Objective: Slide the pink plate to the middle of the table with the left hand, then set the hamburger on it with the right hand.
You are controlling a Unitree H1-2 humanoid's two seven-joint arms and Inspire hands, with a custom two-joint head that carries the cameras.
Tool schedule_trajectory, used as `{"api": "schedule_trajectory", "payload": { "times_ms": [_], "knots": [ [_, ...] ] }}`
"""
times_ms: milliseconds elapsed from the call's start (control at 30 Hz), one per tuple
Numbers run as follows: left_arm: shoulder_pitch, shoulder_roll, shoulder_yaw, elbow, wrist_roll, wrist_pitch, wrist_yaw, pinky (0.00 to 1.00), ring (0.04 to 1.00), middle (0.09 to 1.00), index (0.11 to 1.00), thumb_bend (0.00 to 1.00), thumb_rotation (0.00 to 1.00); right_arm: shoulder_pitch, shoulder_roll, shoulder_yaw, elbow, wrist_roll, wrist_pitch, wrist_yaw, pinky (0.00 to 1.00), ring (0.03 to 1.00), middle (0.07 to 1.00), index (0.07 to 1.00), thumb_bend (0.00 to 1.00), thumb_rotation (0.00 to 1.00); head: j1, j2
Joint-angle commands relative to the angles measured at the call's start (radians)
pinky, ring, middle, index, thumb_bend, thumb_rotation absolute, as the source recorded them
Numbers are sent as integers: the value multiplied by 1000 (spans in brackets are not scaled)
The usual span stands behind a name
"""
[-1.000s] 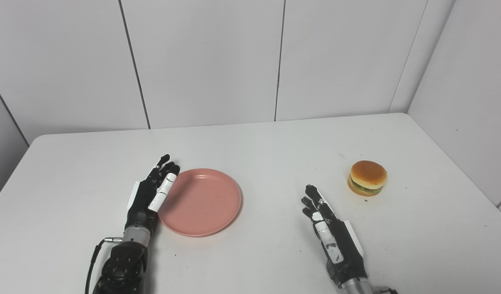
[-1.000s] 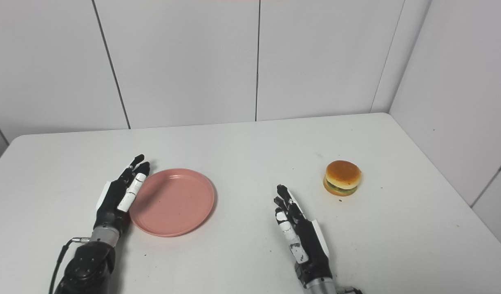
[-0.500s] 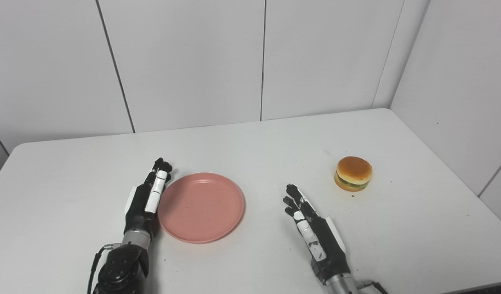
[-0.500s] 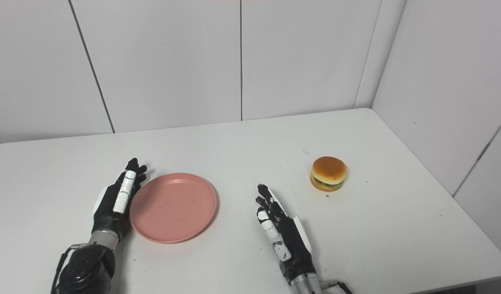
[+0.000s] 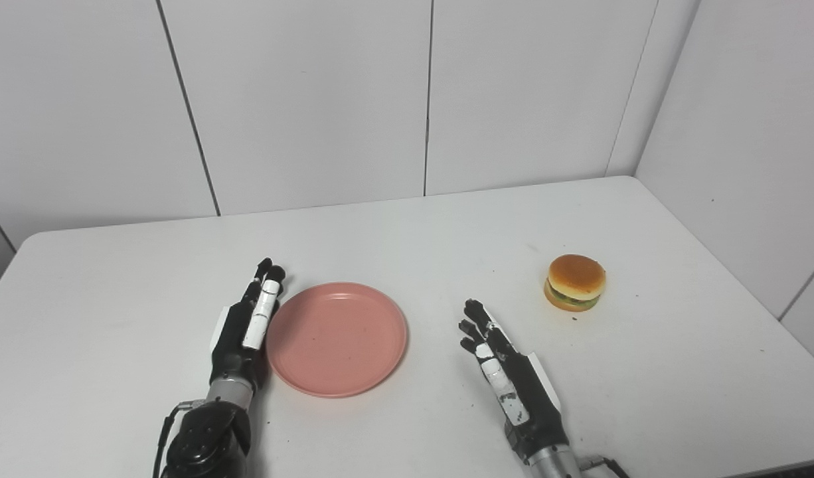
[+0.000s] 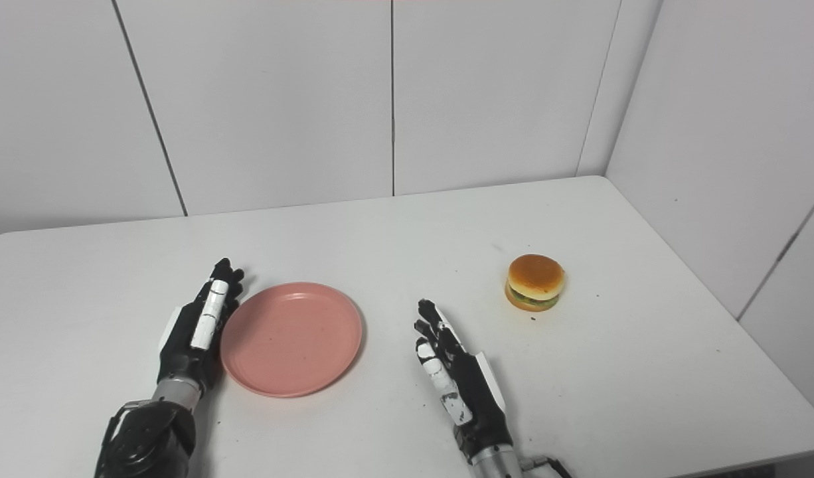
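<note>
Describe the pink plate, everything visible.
The pink plate is round and shallow with a low raised rim, matte like plastic, with a few tiny dark specks inside. It is empty and lies flat, right side up, on the white table, left of the middle. The left hand stands on edge, fingers straight, against its left rim. The right hand and the hamburger are apart from it, to its right.
</note>
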Motion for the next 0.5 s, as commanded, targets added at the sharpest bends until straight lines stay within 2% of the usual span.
{"api": "schedule_trajectory", "payload": {
  "times_ms": [0, 100, 267, 367, 467],
  "knots": [
    [-8, -12, -2, -3, -11, 14, -17, 1000, 966, 941, 965, 788, 810, 12, 7, 26, -15, -59, -44, -4, 861, 907, 943, 931, 768, 882, 2, 0],
    [-12, -9, 5, -1, -19, 16, -16, 1000, 960, 938, 958, 781, 817, 18, 3, 31, -62, -87, -52, -3, 843, 894, 928, 924, 769, 858, -1, -4],
    [-21, 5, 22, 11, -39, 13, -30, 1000, 967, 943, 954, 787, 797, 7, 7, 25, -191, -75, -10, 5, 842, 885, 909, 924, 764, 846, -10, -10],
    [-24, 6, 31, 9, -51, 24, -35, 997, 956, 938, 951, 781, 796, -14, -5, 17, -257, -46, 28, 25, 845, 876, 896, 927, 761, 846, -13, -12],
    [-27, 1, 43, 12, -72, 32, -37, 995, 955, 936, 941, 780, 772, -47, -22, 5, -329, -21, 106, 42, 885, 908, 911, 939, 803, 863, -13, -16]
  ]
}}
